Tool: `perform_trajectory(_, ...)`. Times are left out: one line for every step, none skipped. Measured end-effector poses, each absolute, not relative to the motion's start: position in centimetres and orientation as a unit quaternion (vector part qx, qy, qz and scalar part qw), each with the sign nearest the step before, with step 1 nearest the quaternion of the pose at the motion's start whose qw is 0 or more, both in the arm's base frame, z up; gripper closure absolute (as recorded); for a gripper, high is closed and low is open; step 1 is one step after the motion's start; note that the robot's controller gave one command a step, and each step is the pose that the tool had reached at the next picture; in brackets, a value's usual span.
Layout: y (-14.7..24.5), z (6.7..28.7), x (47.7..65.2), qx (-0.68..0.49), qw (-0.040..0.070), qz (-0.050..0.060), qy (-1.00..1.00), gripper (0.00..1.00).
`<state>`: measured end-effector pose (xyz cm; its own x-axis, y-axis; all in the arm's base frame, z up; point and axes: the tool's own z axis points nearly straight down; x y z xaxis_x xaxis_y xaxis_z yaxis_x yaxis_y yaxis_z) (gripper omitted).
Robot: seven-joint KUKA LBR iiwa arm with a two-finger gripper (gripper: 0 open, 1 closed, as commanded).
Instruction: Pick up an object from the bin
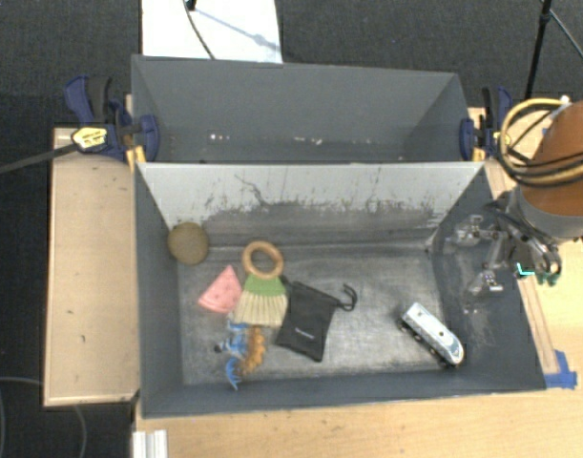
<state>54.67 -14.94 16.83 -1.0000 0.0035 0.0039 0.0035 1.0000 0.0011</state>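
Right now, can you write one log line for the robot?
hand: by right wall of grey metal bin | nearest: white plastic toy bus, apart | rest: heap at left

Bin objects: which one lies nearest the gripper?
The white and silver toy vehicle, alone at the view's lower right, just left of the gripper; the black fabric pouch and the rest cluster further left.

In the bin [301, 198] a brush [262, 296] lies just left of a pouch [306, 322], a toy vehicle [431, 333] well right
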Motion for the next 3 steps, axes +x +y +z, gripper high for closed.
perform_trajectory(-14.9, 17.2, 54.9, 0.0, -0.002, 0.0, -1.0, 0.0)
perform_trajectory(-8.2, 11.4, 51.7, 0.091, -0.001, -0.001, -0.996, 1.0)
perform_trajectory(-8.2, 11.4, 51.7, 0.093, -0.001, 0.0, -0.996, 1.0)
